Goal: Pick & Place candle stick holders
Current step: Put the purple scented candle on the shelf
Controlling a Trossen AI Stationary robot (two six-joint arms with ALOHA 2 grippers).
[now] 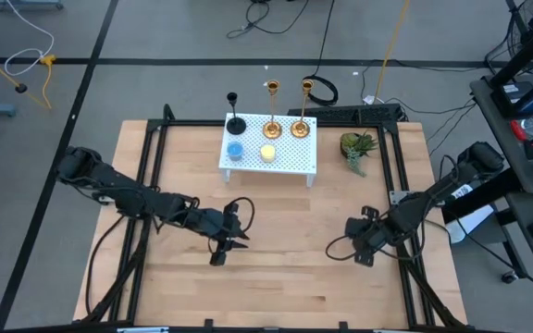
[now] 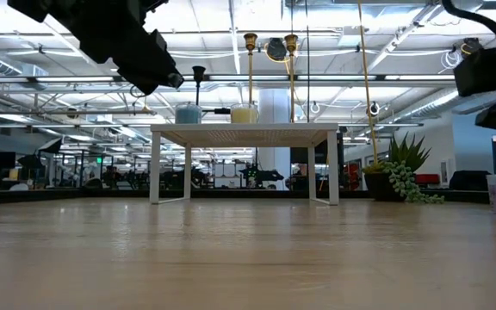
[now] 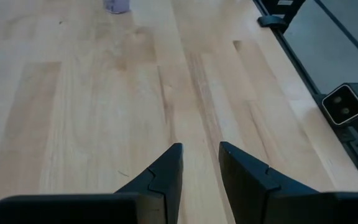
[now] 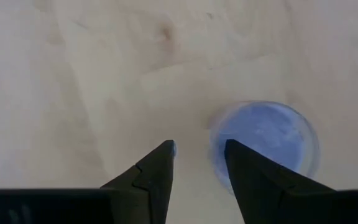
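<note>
- From the high view I see the white perforated rack [image 1: 268, 153] at the table's far middle, carrying all three candle stick holders: the black holder [image 1: 236, 122] on its left corner, and two gold holders [image 1: 272, 127] [image 1: 301, 126] side by side to its right. A blue candle [image 1: 235, 150] and a yellow candle [image 1: 267, 153] sit just in front of them, and a small potted plant [image 1: 357, 145] stands right of the rack. The left gripper [image 1: 233, 237] hovers over bare wood left of centre, and the right gripper [image 1: 358, 242] right of centre, both well apart from the rack
- Low view: the rack stands on its legs with the black holder [image 2: 198, 76] and gold holders [image 2: 251, 41] [image 2: 291, 42] upright on top; both arms hang above the table
- Left wrist view: my left fingers [image 3: 163, 177] are slightly apart over empty wooden table [image 3: 104, 112], holding nothing
- Right wrist view: the right fingers [image 4: 154, 171] are apart, empty, with what looks like a purple-blue candle [image 4: 266, 137] lying just beyond one tip; contact is hard to judge
</note>
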